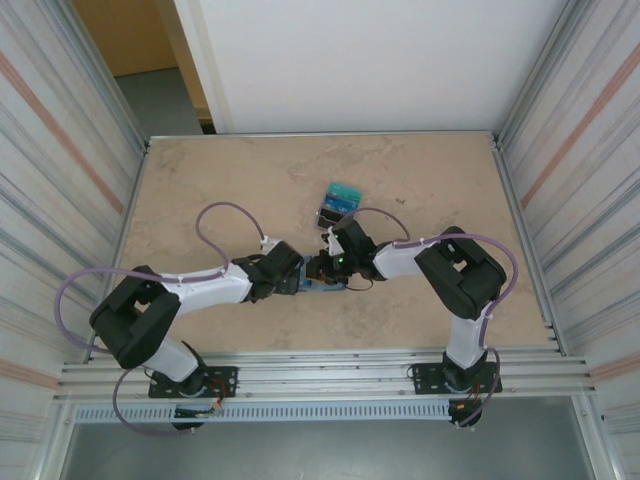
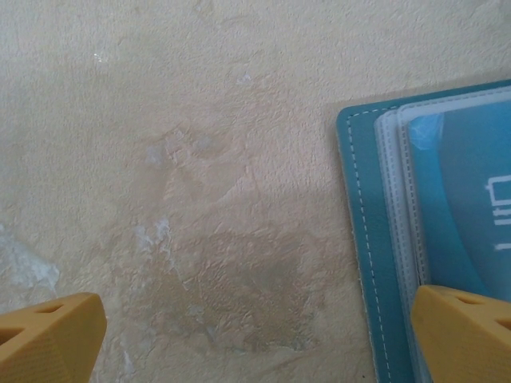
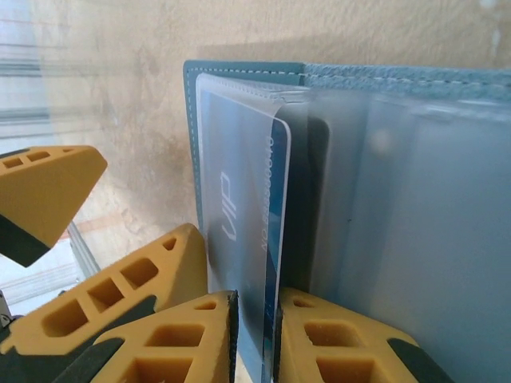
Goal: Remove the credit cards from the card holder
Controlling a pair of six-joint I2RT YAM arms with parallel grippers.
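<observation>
Counter [image 1: 230,190]: beige, marbled.

Flat slate-blue bifold card holder [image 1: 325,284] is found lying open at mid-counter, where the two arms meet. From above it is largely covered by both wrists, so its long axis cannot be read there.

Left wrist view: the card holder [image 2: 363,239] is cut off at the right and bottom edges. Its stitched outer edge runs up the frame, leaning slightly left, with a rounded corner at the top. A teal card [image 2: 459,207] with a white line marking is seen under clear sleeves and is only partly in frame. The left claw [image 2: 255,335] is spread wide. One yellow fingertip is over bare counter and the other over the holder's stitched edge; contact cannot be told.

Right wrist view: the card holder [image 3: 343,76] is seen from its open side, stitched outer edge at the top. A thin, rectangular, pale-blue plastic credit card [image 3: 239,231] lettered "VIP" shows its face at a slant, its long axis running away from the camera. Its near short end is pinched by the right claw [image 3: 255,343], pressed together on it. Whether the clear sleeve is pinched too cannot be told. The digits on the card are blurred. The right-hand sleeves are frosted and their contents unreadable.

A small dark boxy tray [image 1: 330,214] sits just beyond the claws. Teal card-like pieces [image 1: 346,192] are at its far end, count not resolvable.
</observation>
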